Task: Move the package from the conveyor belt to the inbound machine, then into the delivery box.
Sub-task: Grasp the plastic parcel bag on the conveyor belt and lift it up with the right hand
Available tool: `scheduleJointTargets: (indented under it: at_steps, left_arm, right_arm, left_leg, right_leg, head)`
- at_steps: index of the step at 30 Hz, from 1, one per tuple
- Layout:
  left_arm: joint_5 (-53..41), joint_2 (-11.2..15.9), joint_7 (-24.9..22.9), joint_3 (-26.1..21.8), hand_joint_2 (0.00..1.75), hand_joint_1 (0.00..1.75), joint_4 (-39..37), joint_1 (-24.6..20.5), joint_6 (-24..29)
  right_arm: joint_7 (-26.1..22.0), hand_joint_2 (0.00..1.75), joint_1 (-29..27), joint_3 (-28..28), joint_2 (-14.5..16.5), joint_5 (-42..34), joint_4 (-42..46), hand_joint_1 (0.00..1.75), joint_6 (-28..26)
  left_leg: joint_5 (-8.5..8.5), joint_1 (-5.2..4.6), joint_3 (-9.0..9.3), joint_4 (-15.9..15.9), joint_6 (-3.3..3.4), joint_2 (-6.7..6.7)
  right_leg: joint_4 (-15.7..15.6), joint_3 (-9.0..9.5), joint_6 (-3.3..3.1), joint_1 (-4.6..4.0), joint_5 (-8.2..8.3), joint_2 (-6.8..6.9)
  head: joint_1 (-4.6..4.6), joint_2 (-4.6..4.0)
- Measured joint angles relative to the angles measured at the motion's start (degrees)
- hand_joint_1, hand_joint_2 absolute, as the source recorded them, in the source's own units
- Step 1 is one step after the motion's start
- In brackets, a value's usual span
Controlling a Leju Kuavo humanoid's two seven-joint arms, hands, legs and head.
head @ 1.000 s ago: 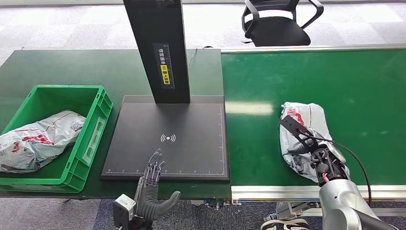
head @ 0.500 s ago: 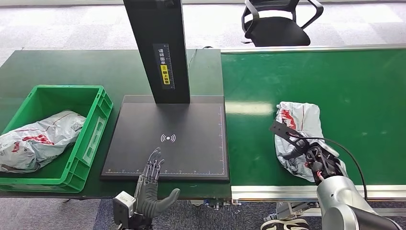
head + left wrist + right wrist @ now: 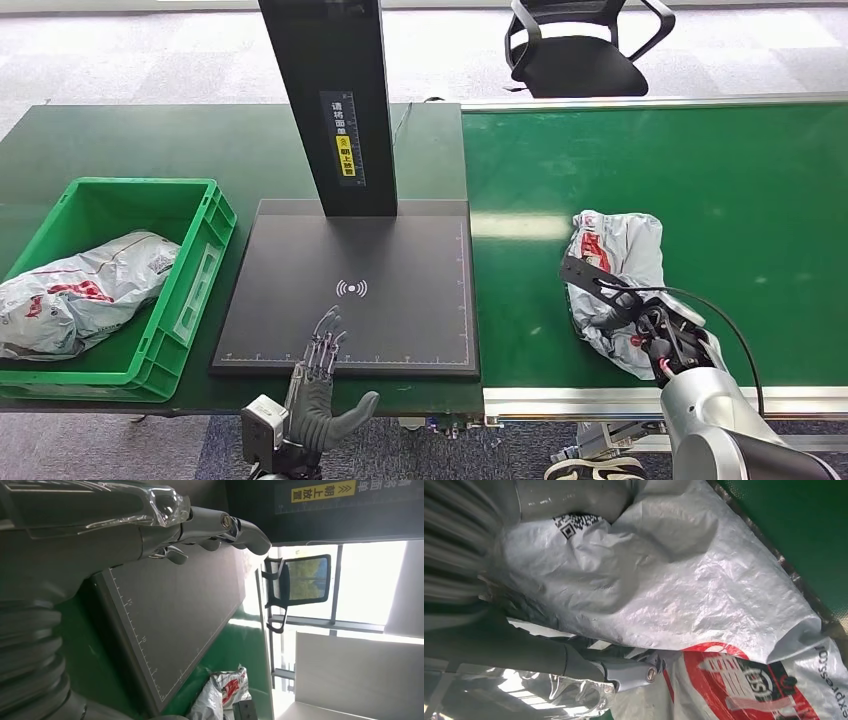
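Observation:
A grey plastic package [image 3: 622, 246] with red print lies crumpled on the green conveyor belt [image 3: 720, 170], near its left end. My right hand [image 3: 640, 322] grips the package's near end. In the right wrist view the thumb [image 3: 574, 497] presses one side of the package [image 3: 674, 590] and the fingers [image 3: 624, 672] close on the other. My left hand [image 3: 320, 385] is open with fingers spread, holding nothing, at the front edge of the inbound machine's black plate [image 3: 350, 250]. The left wrist view shows its fingers [image 3: 220, 525] over the plate [image 3: 175, 615].
The machine's black column [image 3: 330, 100] rises behind the plate. To the left, a green delivery box [image 3: 205, 250] holds another grey package [image 3: 80, 290]. A black office chair [image 3: 575, 45] stands on the floor beyond the belt.
My right hand and the package it grips have shifted left along the belt, toward the machine, and the package has bunched up. The left hand has barely moved.

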State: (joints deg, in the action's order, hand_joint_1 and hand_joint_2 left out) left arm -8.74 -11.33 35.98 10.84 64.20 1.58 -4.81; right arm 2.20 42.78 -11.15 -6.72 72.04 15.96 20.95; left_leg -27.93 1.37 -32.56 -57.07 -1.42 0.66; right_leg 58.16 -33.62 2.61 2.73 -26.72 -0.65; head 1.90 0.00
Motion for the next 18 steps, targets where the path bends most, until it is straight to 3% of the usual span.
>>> scheduleJointTargets:
  at_steps: [18]
  left_arm:
    - [0.0, -0.1, 0.0, 0.0, 1.75, 0.00, 0.0, -0.1, 0.0]
  right_arm:
    - [-1.4, 1.75, 0.7, 1.4, 0.3, 0.5, 0.0, 1.75, 0.6]
  left_leg:
    - [0.00, 0.01, 0.03, 0.0, 0.00, -0.02]
  right_leg:
    - [0.0, 0.05, 0.00, 0.00, 0.00, 0.00]
  head:
    - [0.00, 0.00]
